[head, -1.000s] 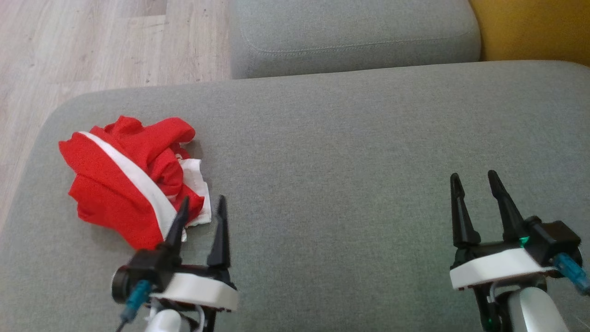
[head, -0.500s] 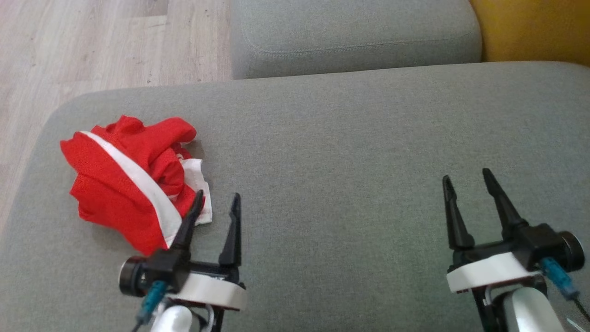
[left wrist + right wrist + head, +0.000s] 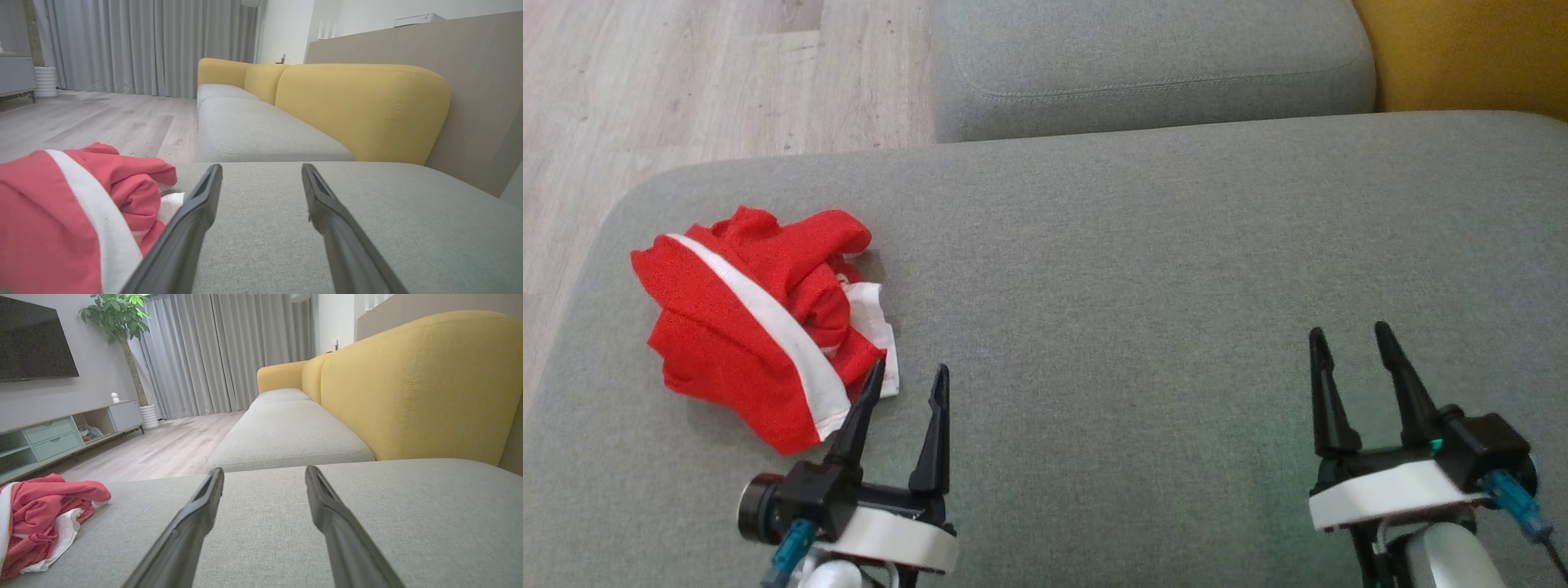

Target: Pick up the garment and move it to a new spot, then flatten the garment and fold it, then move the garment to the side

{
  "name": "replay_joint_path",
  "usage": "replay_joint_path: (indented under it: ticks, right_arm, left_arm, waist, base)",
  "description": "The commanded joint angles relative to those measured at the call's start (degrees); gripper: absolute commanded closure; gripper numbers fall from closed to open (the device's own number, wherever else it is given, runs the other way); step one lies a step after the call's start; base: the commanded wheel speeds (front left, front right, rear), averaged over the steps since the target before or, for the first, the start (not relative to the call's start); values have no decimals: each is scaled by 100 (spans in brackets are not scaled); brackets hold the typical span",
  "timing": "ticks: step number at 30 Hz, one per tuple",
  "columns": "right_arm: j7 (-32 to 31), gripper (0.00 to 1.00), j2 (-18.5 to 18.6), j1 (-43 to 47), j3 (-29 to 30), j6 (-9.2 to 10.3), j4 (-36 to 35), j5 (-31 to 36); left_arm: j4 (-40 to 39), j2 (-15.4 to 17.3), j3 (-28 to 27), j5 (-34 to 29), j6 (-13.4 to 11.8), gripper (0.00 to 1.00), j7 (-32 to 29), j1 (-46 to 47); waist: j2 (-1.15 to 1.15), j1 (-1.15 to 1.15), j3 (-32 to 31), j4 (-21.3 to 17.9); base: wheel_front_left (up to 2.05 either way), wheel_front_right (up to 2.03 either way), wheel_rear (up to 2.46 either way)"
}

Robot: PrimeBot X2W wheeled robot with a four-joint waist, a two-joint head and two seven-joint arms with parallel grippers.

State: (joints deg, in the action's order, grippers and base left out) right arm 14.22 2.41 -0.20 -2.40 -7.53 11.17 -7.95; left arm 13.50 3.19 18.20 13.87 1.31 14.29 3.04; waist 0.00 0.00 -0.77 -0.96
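Note:
A crumpled red garment (image 3: 760, 322) with a white stripe lies at the left of the grey sofa seat (image 3: 1143, 269). It also fills the lower left of the left wrist view as the same red garment (image 3: 61, 212), and sits at the left edge of the right wrist view (image 3: 36, 518). My left gripper (image 3: 907, 380) is open just right of the garment's near corner, its left fingertip close to the cloth, nothing between the fingers. My right gripper (image 3: 1347, 339) is open over bare cushion far to the right, holding nothing.
A second grey seat cushion (image 3: 1152, 65) lies beyond, with a yellow backrest (image 3: 1462, 53) at the far right. Wooden floor (image 3: 686, 82) drops off past the seat's left edge. A TV cabinet (image 3: 61, 433) and potted plant (image 3: 118, 318) stand across the room.
The left gripper has shifted right and back toward me, off the garment's corner. The right gripper has drawn slightly back. The garment lies as before.

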Motion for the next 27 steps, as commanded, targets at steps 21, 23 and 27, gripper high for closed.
replay_joint_path:
  ticks: [21,23,27]
  right_arm:
    - [78,0,46,-146,-260,4,149,-187]
    - [78,0,46,-131,-294,4,157,-207]
    - [78,0,46,-95,-412,4,161,-267]
  left_arm:
    - [112,-31,-285,376,39,0,71,206]
    - [120,-31,-327,378,24,0,71,201]
    - [141,-31,-460,339,10,0,71,168]
  waist:
    - [0,0,-57,8]
    - [0,0,-71,63]
    - [0,0,-92,225]
  base:
    - [0,0,0]
    - [0,0,0]
    - [0,0,0]
